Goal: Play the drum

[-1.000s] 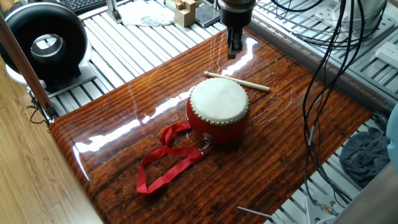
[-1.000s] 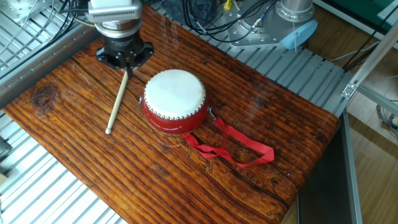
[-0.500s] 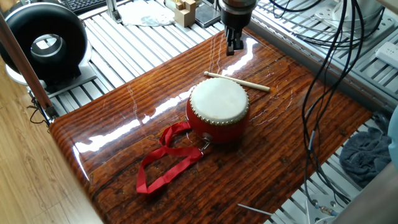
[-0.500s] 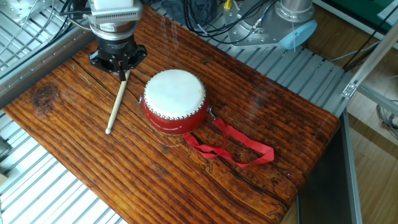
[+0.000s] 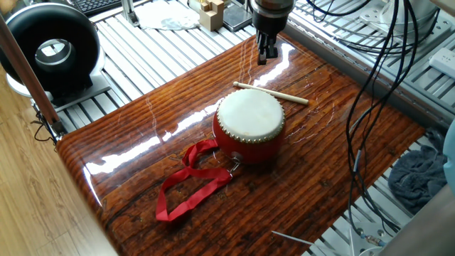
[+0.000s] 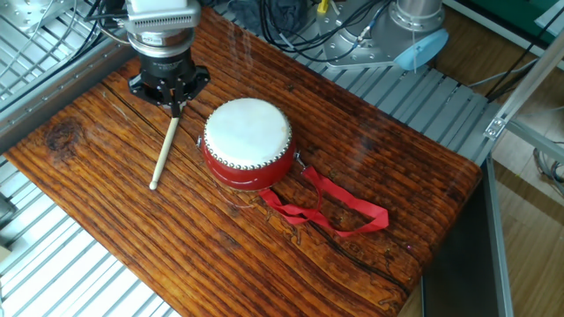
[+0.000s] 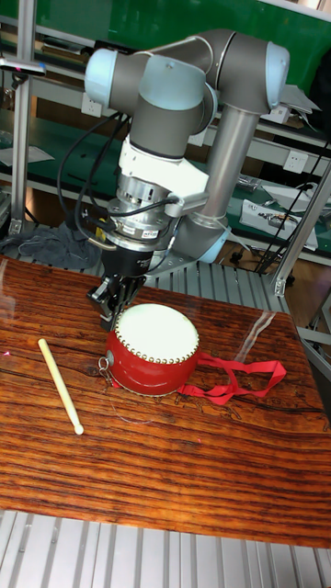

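Lately the pincer (image 5: 263, 57) has sunk a little and drifted off the stick (image 6: 164, 150), which lies untouched on the bench (image 6: 370, 202). Its fingers look pressed close together and pinch nothing (I would not swear to a narrow gap). So no tool is in hand yet, and I judge the playing not begun. The drum (image 5: 249, 126) sits mid-bench, skin up, just beside the stick, its ribbon (image 5: 186, 183) trailing toward one bench edge. Open wood lies all round; the pincer hangs near the far edge, cables (image 5: 370, 78) beyond.
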Robot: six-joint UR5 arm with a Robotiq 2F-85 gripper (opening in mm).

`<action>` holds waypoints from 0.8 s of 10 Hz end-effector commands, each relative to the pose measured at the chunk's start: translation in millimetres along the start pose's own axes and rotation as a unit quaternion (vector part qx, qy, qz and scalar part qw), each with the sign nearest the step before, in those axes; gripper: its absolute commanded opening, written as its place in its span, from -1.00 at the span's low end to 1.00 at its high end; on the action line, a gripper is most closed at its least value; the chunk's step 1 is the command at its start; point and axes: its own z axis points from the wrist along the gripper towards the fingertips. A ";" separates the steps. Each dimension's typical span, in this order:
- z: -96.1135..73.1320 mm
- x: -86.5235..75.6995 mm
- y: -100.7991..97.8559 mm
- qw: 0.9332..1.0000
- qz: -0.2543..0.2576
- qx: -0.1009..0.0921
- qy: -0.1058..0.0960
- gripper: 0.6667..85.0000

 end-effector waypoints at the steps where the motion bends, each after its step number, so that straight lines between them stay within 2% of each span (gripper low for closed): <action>1: -0.8 0.3 4.1 0.999 0.030 -0.009 -0.001 -0.99; 3: -1.1 13.7 -6.2 0.996 0.088 0.013 0.023 -0.99; 4: -1.3 18.1 -4.6 0.992 0.120 0.012 0.031 -0.99; 5: -1.2 15.5 -3.3 0.989 0.146 0.009 0.026 -0.99; 6: -1.5 18.2 -11.1 0.988 0.152 0.025 0.029 -0.99; 7: -1.1 12.0 -9.7 0.988 0.155 0.021 0.018 -0.99; 8: -0.9 8.6 -6.3 0.991 0.132 0.013 0.013 -0.99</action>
